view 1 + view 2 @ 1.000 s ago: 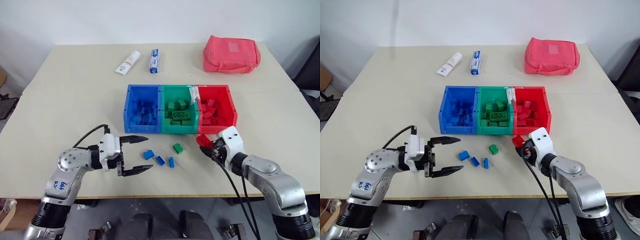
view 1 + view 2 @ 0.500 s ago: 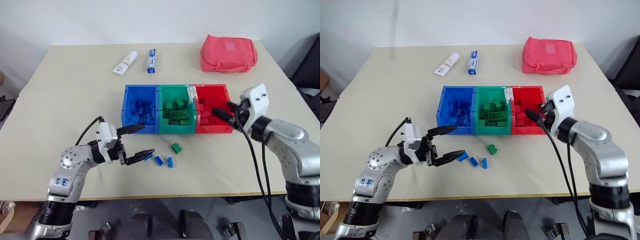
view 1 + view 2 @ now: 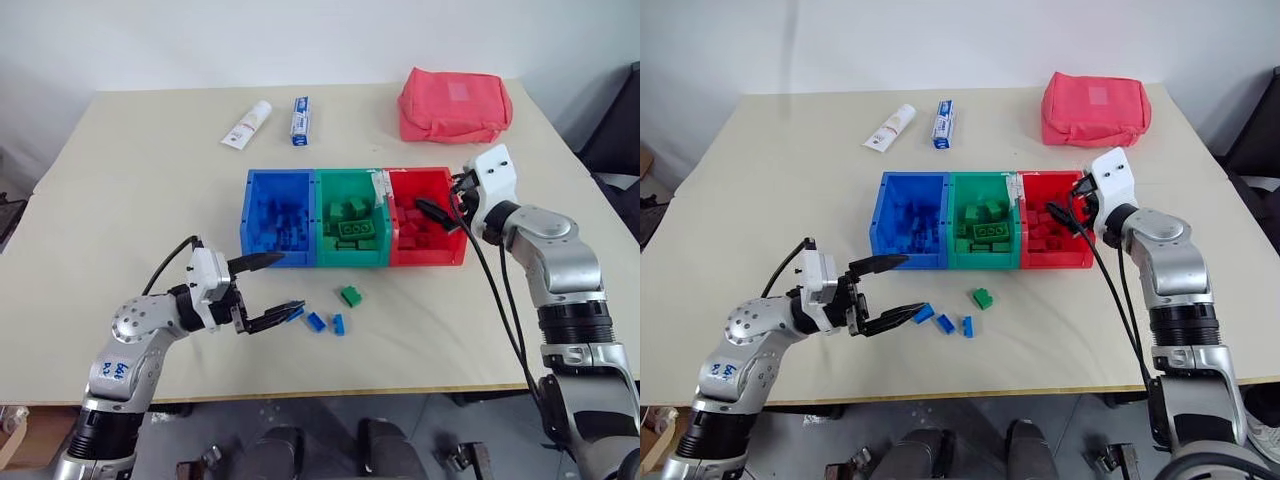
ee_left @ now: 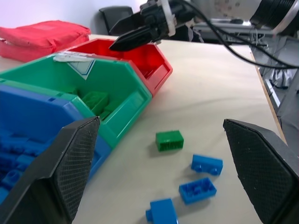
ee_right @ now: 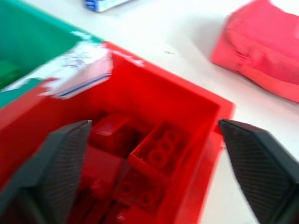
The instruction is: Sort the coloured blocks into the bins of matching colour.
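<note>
— Looking at the right hand (image 3: 438, 214): is it holding something?
— No, it is wide open and empty, over the red bin (image 3: 455, 250).
— And the left hand (image 3: 272, 290)?
— Also wide open, empty, near three blue blocks (image 3: 316, 321) and one green block (image 3: 350, 296) on the beige worktop (image 3: 140, 200), before a white wall.

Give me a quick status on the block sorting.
Both grippers open: right gripper empty over red bin, left gripper beside loose blocks. Three blue blocks, one green block on table. Nothing blocking.
</note>
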